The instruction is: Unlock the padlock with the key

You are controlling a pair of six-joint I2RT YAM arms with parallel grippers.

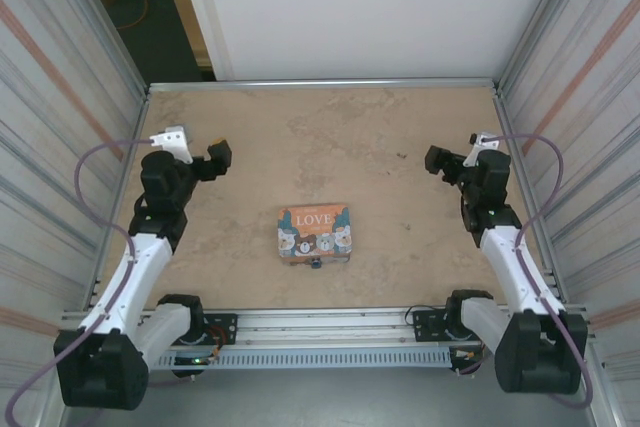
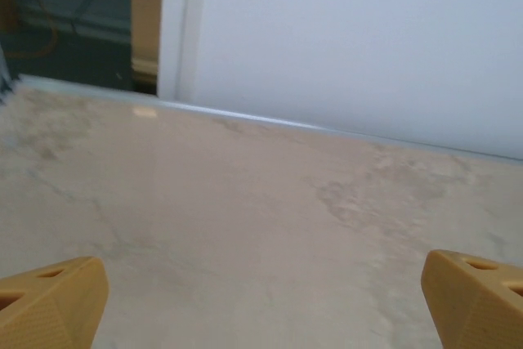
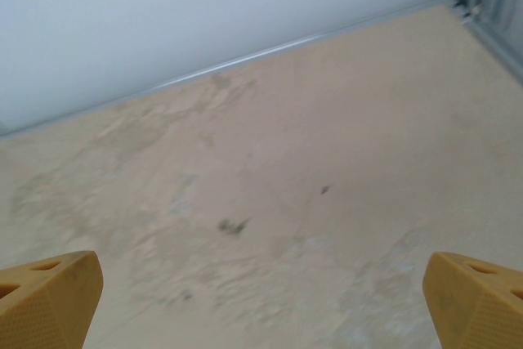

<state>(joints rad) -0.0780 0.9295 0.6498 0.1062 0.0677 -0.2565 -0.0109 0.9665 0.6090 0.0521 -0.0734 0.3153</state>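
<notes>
The padlock (image 1: 316, 264) is a tiny dark blue speck on the table, touching the near edge of the orange-and-teal "LOVE" tin (image 1: 314, 230) in the top view. My left gripper (image 1: 222, 155) hovers far to the tin's left and further back. In its wrist view the left gripper (image 2: 261, 308) is open, its yellow fingertips (image 2: 49, 300) wide apart over bare tabletop. My right gripper (image 1: 435, 159) hangs far to the tin's right. It is open too (image 3: 261, 304), with fingertips (image 3: 478, 296) at the frame's corners and nothing between them.
Corrugated metal walls (image 1: 60, 147) close in both sides, and a white panel (image 1: 360, 7) stands at the back with a dark gap (image 1: 150, 7) at the back left. A metal rail (image 1: 320, 325) runs along the near edge. Small dark stains (image 3: 233, 225) mark the tan tabletop.
</notes>
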